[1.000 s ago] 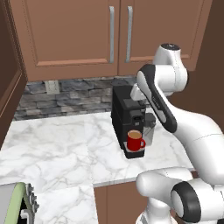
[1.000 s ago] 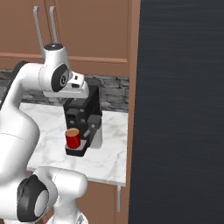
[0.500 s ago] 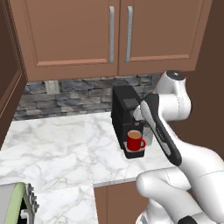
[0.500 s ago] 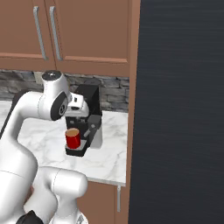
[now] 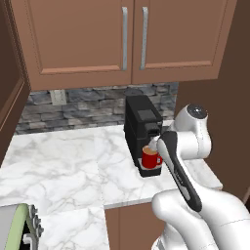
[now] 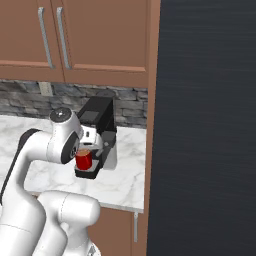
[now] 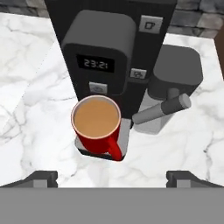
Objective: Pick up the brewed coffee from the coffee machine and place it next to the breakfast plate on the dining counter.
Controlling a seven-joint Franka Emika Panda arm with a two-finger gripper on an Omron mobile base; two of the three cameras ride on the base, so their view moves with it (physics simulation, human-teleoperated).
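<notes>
The mug (image 7: 97, 124) of light brown coffee stands on the low drip tray of the coffee machine (image 7: 114, 57), under the spout and in front of the little clock display. Its handle points out toward the camera and a little to the right in the hand view — away from the machine body, toward the gripper (image 7: 113, 177). From the base cameras the red mug (image 5: 151, 157) sits at the foot of the black machine (image 5: 140, 128) on the marble worktop (image 5: 68, 161), with the stone backsplash behind.

The finger tips stand wide apart at the bottom of the hand view, holding nothing, and the mug lies ahead of them and slightly left of their midline. So the coming move looks like a short advance along the hand's own line of sight with a small shift left. The handle juts into that path — the fingers would likely need to straddle the cup body or take the handle itself.
</notes>
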